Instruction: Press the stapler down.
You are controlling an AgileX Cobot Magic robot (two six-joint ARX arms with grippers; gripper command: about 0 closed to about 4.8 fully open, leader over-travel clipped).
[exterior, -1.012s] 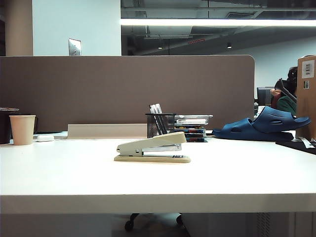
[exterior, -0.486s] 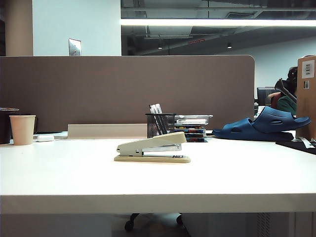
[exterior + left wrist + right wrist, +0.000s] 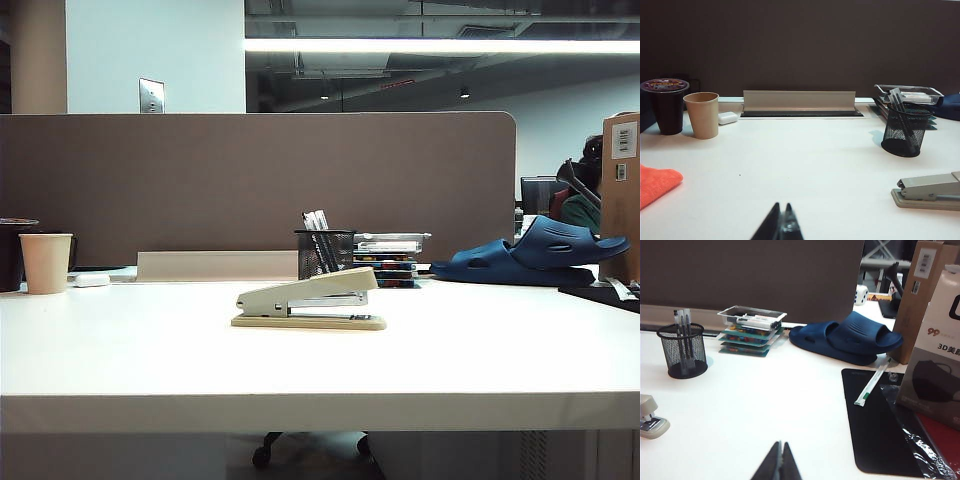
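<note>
Stapler is sitting untouched mid-tabletop just in front of the pen cup, arm raised, because left gripper and right gripper are hanging back from it, fingers together.

This is an office. A big white desk has a brown divider wall standing behind it, like the ones between work desks. On the desk sit a stapler, a black mesh pen cup with pens, stacked paper trays and a paper cup. Long tube lights hang from the open ceiling. Someone sits at another desk behind (only partly seen). A pair of blue slippers rests on the desk too.
</note>
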